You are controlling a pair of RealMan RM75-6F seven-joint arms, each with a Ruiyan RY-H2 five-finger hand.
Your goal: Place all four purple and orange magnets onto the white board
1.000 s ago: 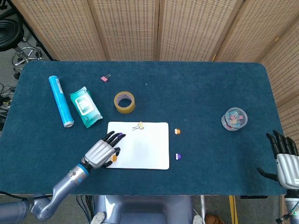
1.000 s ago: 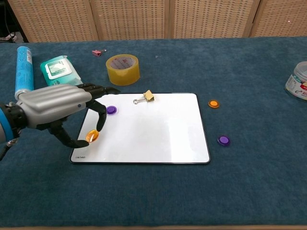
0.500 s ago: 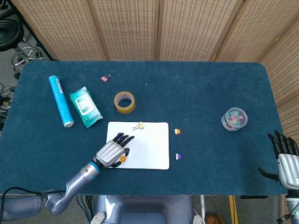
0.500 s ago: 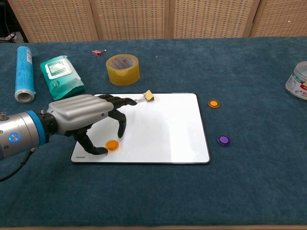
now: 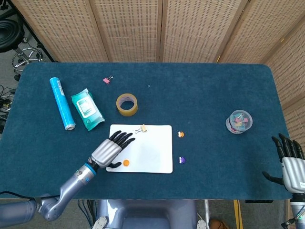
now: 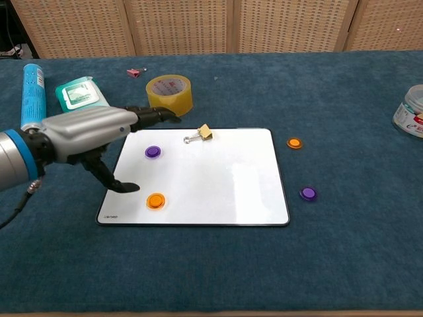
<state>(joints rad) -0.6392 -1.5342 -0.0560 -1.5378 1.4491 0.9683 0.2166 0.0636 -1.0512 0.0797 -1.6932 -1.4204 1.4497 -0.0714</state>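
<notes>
The desk is covered in dark blue cloth. On it, near the front edge and left of centre, lies the white board, flat. The left hand hovers over the board's left edge, fingers spread and holding nothing. The right hand sits at the desk's front right corner, fingers apart and empty.

A blue tube lies toward the left edge, a green wipes pack just beside it, and a roll of yellow tape behind the board. A clear tub of clips stands toward the right edge.

A binder clip rests at the board's rear edge. One purple magnet and one orange magnet lie on the board's left part. A second orange magnet and a second purple magnet lie on the cloth just right of the board. A small pink clip lies toward the rear left corner.
</notes>
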